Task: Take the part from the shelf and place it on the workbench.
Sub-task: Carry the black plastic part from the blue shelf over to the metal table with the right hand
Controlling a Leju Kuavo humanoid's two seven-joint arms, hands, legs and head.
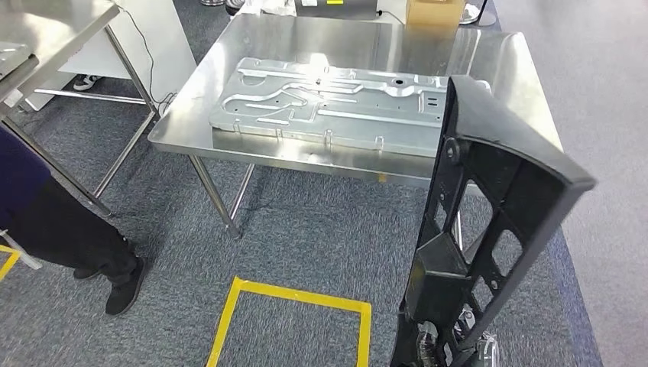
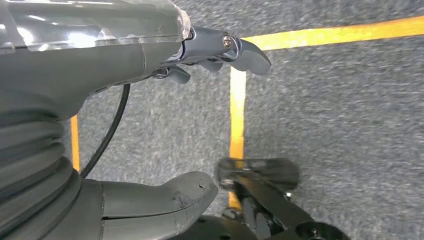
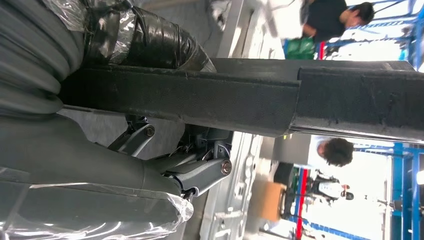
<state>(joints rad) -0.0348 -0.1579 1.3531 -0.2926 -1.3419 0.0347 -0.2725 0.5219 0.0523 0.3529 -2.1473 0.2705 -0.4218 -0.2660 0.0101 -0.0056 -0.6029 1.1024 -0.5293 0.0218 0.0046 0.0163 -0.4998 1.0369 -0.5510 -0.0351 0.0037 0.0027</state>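
Head view shows the black ribbed plastic frame part (image 1: 489, 222) held upright at lower right, its long axis rising toward the stainless steel workbench (image 1: 489, 57) ahead, top edge overlapping its near right corner. The right hand (image 3: 150, 150) grips the part's lower end. The left hand (image 2: 210, 55) hangs empty over carpet, fingers apart.

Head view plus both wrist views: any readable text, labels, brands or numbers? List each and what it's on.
None readable.
Black part held up by the right hand: no markings to be seen.
Stamped metal panel on the workbench: no lettering visible.
Cardboard box at the far edge: no print to make out.
Yellow floor tape: plain lines, no characters.
Left hand: no labels.
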